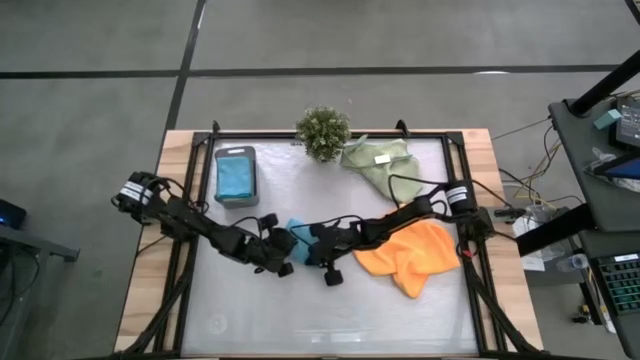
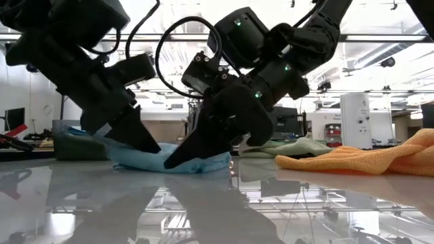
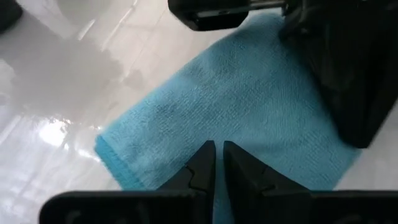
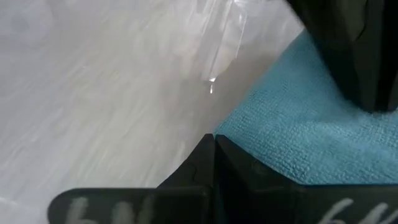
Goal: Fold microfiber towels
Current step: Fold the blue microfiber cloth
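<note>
A teal-blue towel (image 1: 298,231) lies folded at the table's middle, low and flat in the low view (image 2: 193,161). My left gripper (image 3: 219,155) comes from the left and is shut on its top. My right gripper (image 4: 213,146), reaching in from the right, is shut with its tips at the towel's edge. An orange towel (image 1: 410,256) lies crumpled at the right. A pale sage-green towel (image 1: 378,162) with a small white tag lies at the far right. Another teal towel (image 1: 235,174) lies folded in the dark tray (image 1: 218,190). My left gripper has its near-shut fingertips (image 3: 205,154) on the teal towel's upper face (image 3: 217,134), a thin strip of cloth showing between them. The fingers slant down from the table's left. The towel stays lying on the table. My right gripper sets its shut fingertips (image 4: 205,152) at the towel's edge (image 4: 227,134), where the cloth meets the table. It slants down from the table's right, opposite my left gripper. Whether any cloth is caught between the fingers I cannot tell.
A small bushy green plant (image 1: 323,132) stands at the far edge, between the tray and the sage-green towel. A black frame (image 1: 200,150) borders the glossy work surface. Bare table (image 1: 300,310) lies toward the near edge.
</note>
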